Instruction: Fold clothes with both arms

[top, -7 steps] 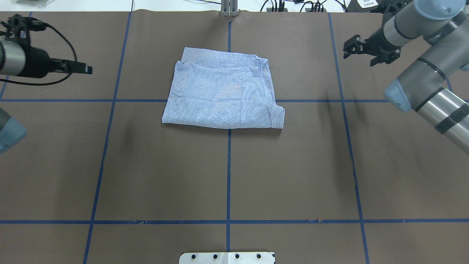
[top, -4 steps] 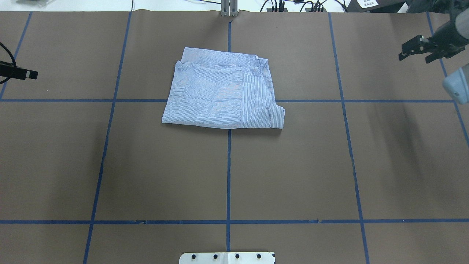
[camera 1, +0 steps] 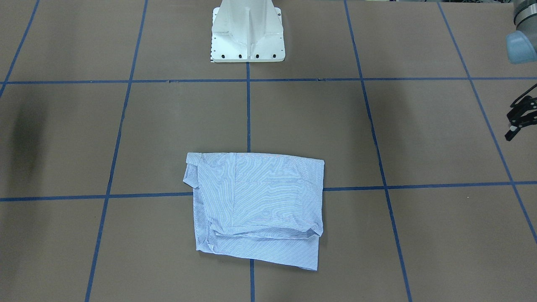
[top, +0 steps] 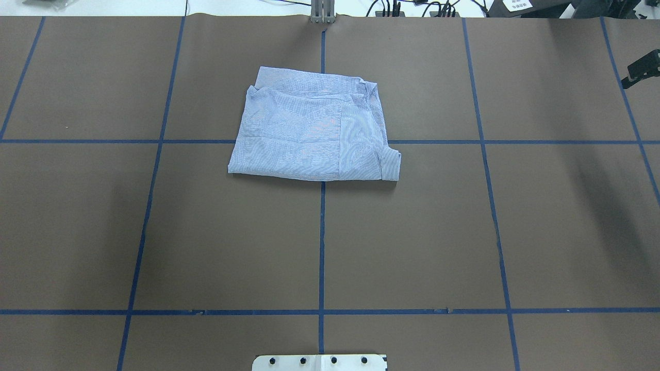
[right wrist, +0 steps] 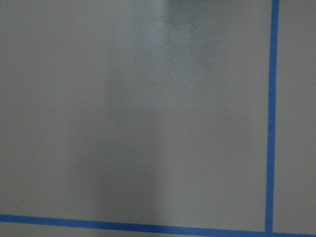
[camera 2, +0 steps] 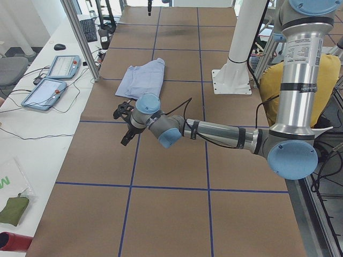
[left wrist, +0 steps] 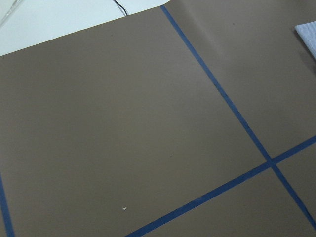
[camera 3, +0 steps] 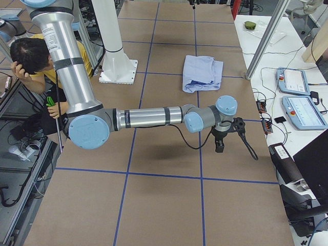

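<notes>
Two grippers hang over the table's outer ends, neither touching anything. The left gripper shows at the edge of the front view as a black linkage pointing down; I cannot tell whether its fingers are spread or pressed together. Its wrist camera sees brown table, blue tape lines and one corner of the shirt at the top right. The left arm reaches out low and nearly level from its upright column.

The right gripper pokes into the overhead view only as a black tip at the right edge, so I cannot tell its state either. Its wrist camera shows bare table and tape. The right arm also stretches out low and nearly level.

The shirt lies folded into a rough rectangle, flat on the table. It sits across the centre tape line and a cross line, in the half far from the white base, well apart from both grippers. One folded edge shows several layers.

Beyond the table's far edge, two pendants rest on a white bench. A person in yellow sits behind the robot.
</notes>
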Action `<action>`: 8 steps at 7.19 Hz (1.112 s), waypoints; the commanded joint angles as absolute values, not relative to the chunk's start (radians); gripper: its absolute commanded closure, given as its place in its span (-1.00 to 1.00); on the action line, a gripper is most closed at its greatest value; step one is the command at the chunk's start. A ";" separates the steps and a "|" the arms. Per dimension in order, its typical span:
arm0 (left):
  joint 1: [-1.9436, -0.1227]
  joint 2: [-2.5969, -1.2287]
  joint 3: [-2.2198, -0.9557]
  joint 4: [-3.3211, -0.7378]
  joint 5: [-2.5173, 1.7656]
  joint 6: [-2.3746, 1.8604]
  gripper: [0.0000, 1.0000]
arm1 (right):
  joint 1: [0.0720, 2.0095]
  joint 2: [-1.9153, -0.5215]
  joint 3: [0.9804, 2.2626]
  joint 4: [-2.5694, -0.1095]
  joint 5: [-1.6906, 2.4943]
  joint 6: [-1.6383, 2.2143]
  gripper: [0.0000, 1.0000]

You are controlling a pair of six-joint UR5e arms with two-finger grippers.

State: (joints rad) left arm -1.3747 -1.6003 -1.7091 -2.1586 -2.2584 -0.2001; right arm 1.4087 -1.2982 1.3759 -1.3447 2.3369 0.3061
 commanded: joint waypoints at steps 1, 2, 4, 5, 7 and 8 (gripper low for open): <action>-1.411 -1.592 -1.852 -1.900 -2.260 -0.135 -1.00 | 1.477 -1.363 1.403 -1.351 2.385 0.296 -1.00; -1.411 -1.583 -1.889 -1.844 -2.264 -0.135 -0.99 | 1.492 -1.414 1.454 -1.359 2.372 0.298 -1.00; -1.408 -1.528 -1.904 -1.845 -2.279 -0.133 -0.99 | 1.468 -1.463 1.501 -1.417 2.368 0.296 -1.00; -1.410 -1.525 -1.905 -1.845 -2.337 -0.133 -0.99 | 1.456 -1.497 1.564 -1.454 2.368 0.293 -1.00; -1.410 -1.474 -1.920 -1.851 -2.401 -0.132 -1.00 | 1.407 -1.568 1.646 -1.457 2.367 0.263 -1.00; -1.410 -1.465 -1.925 -1.852 -2.399 -0.130 -1.00 | 1.410 -1.581 1.644 -1.457 2.362 0.141 -1.00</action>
State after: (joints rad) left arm -1.4093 -1.4795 -1.9173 -1.8505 -2.3921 -0.1324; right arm 1.4195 -1.5581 1.6310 -1.4549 2.3664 0.2428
